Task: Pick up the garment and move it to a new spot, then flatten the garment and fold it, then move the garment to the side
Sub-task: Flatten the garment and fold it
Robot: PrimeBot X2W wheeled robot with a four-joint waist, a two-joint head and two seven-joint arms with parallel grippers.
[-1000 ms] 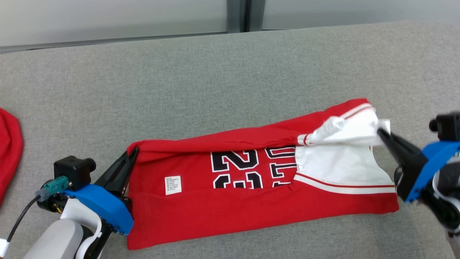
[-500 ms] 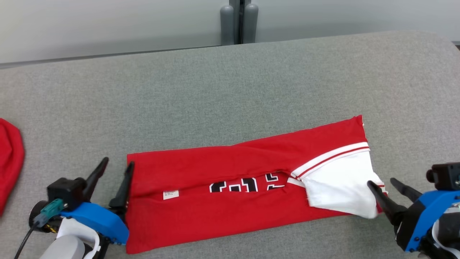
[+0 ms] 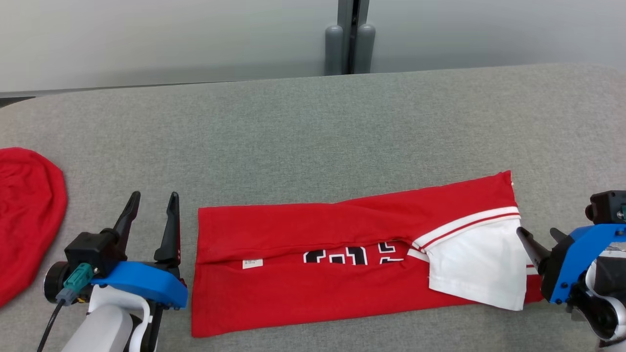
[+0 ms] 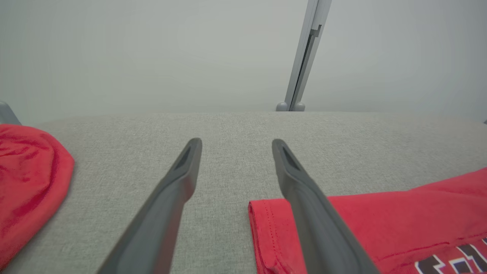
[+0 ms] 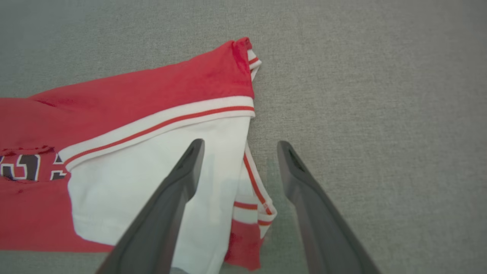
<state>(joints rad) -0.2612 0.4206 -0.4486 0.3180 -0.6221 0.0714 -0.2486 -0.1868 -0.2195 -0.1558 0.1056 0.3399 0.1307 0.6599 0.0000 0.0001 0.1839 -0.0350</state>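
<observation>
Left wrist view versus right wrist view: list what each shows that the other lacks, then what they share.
Left wrist, not right: the open left claw, a second red cloth, the wall post. Right wrist, not left: the open right claw, a white panel with striped trim. Shared: the red garment, its number print, the grey table.

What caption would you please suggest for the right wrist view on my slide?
Open right gripper facing the white sleeve of the folded red jersey on the grey table.
</observation>
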